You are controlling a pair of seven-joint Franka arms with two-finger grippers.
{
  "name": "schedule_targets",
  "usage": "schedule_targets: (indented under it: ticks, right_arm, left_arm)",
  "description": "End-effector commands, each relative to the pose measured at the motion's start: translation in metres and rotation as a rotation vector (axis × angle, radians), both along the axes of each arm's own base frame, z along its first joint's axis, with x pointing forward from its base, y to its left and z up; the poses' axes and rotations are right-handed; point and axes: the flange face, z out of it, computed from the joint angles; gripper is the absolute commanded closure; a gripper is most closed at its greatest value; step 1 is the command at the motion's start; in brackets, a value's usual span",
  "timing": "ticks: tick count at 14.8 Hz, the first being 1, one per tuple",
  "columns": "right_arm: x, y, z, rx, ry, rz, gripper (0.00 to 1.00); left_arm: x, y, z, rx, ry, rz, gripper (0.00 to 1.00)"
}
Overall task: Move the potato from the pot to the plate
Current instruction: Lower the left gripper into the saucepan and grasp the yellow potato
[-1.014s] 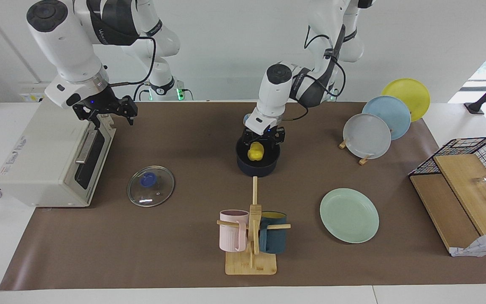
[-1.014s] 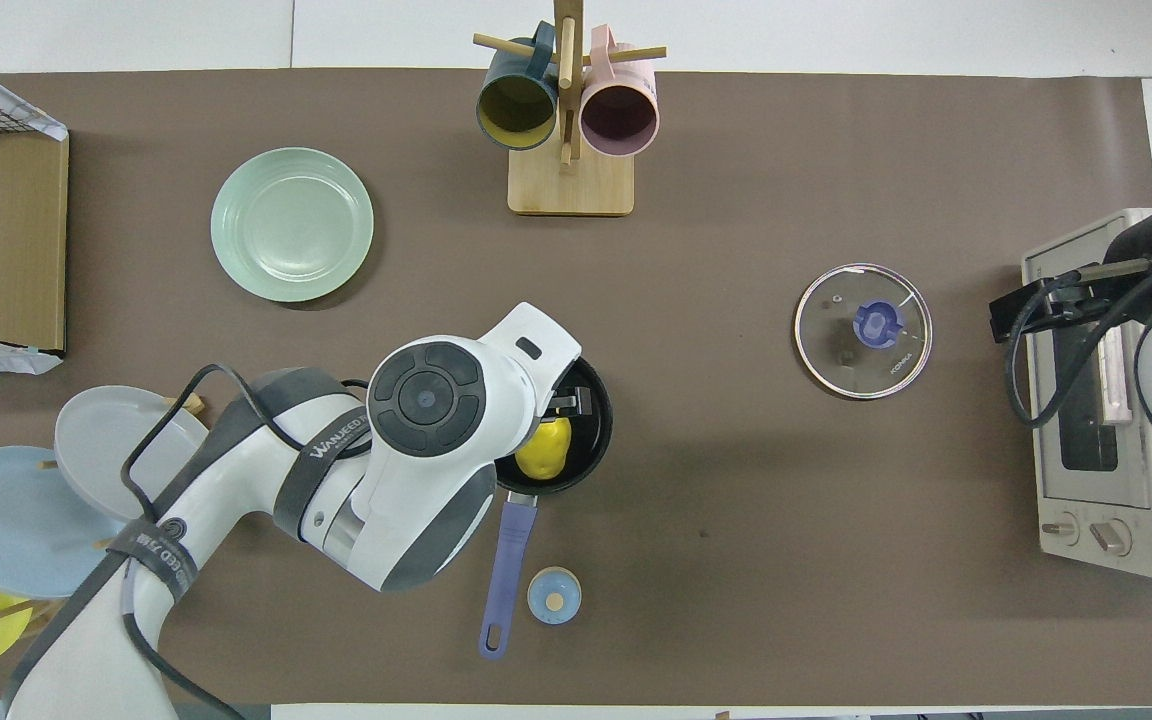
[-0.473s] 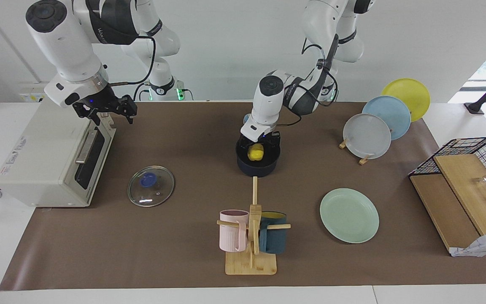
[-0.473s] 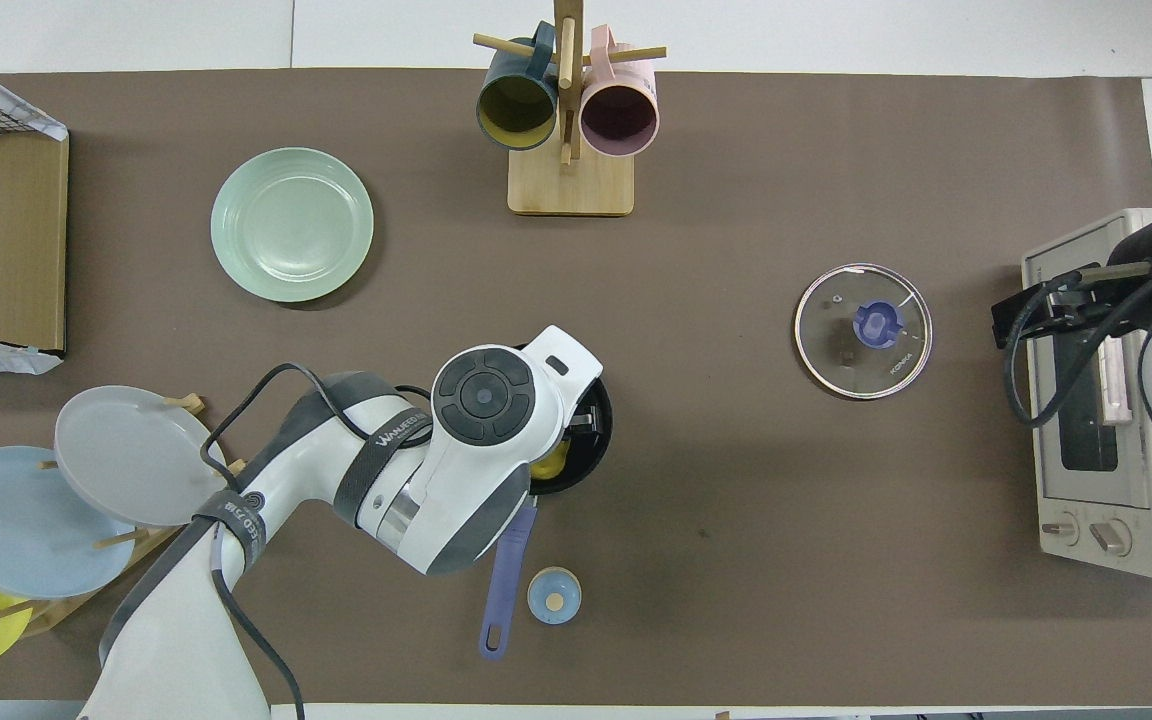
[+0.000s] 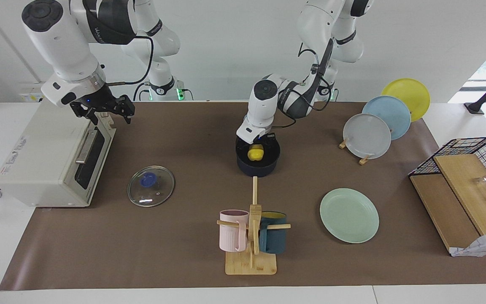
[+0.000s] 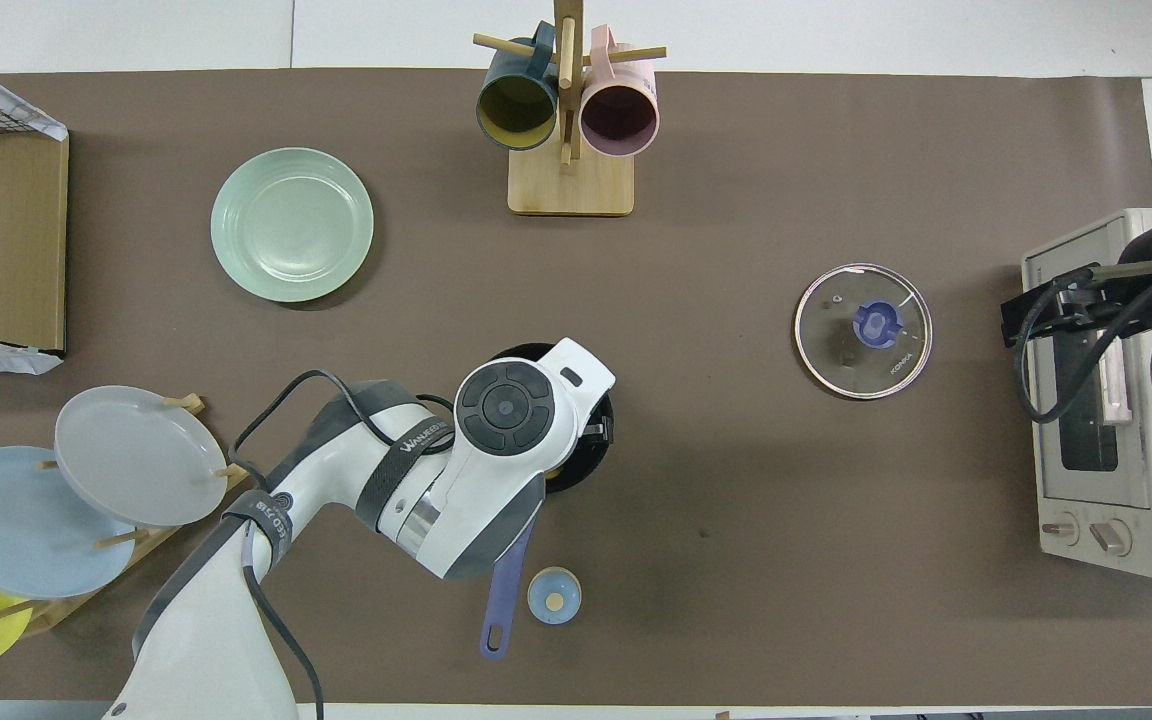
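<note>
The potato (image 5: 255,153) lies in the pot (image 5: 258,166), which stands mid-table, toward the robots' edge, with its handle (image 6: 502,592) pointing at that edge. The plate (image 5: 349,215) lies bare and flat on the table, nearer the edge away from the robots and toward the left arm's end, well apart from the pot. So nothing is transferred yet: by my judgement the task is at the grasp, with the lift, the carry and the release all left.

The left gripper (image 5: 258,145) is down in the mouth of the pot, its fingers spread on either side of the potato and not yet clenched on it; whether they touch it I cannot tell. The right gripper (image 5: 103,109) waits, jaws released, over the toaster oven (image 5: 49,156) at the right arm's end of the table. The glass lid (image 5: 150,185) lies on the table near the oven.

Compared with a second ago, the left gripper has sunk from just above the rim into the pot, and its wrist now covers nearly all of the potato in the overhead view. Potato, pot and plate lie where they were; the right gripper has barely shifted.
</note>
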Motion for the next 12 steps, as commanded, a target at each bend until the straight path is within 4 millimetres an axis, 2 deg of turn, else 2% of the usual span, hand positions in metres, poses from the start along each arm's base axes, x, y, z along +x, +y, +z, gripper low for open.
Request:
schedule_targets:
  ticks: [1,2,4,6,7,9,12]
  right_arm:
    - [-0.001,-0.002,-0.005,-0.003,0.027,-0.029,0.00]
    - [0.000,-0.002,-0.004,-0.008,0.019,-0.029,0.00]
    - [0.005,-0.006,-0.009,-0.011,0.025,-0.031,0.00]
    - [0.006,-0.009,-0.010,-0.009,0.030,-0.038,0.00]
    - [0.006,-0.007,-0.009,-0.009,0.028,-0.035,0.00]
    - [0.003,-0.007,-0.003,-0.006,0.016,-0.038,0.00]
    - [0.000,-0.009,-0.005,-0.005,0.025,-0.044,0.00]
  left_arm:
    - [-0.010,0.004,-0.011,0.000,0.005,0.016,0.06]
    - [-0.011,0.005,-0.011,0.000,0.005,0.016,0.22]
    - [-0.009,0.007,-0.011,0.001,0.006,0.018,0.63]
    - [-0.005,0.009,-0.011,0.000,0.006,0.022,0.94]
    - [-0.005,0.010,-0.010,0.001,0.008,0.025,1.00]
    - [-0.003,0.011,-0.009,0.001,0.008,0.029,1.00]
    - [0.002,0.015,-0.002,-0.015,0.016,0.061,1.00]
